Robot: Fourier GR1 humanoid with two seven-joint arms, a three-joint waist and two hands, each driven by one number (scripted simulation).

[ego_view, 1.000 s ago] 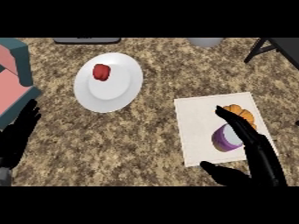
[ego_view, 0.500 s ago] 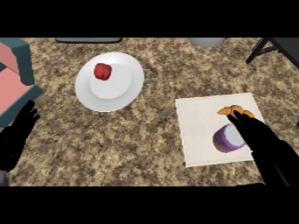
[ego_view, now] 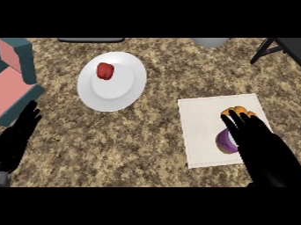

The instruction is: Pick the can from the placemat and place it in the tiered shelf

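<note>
Right hand [ego_view: 263, 149] has slid farther over the can [ego_view: 225, 141].

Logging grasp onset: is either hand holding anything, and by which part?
Nothing is held. The right hand covers the can on the placemat with fingers straight, not curled round it; the left hand rests open at the lower left.

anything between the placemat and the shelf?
Yes, in the head view: a white plate holding a small red item sits on the counter between the placemat and the shelf.
</note>
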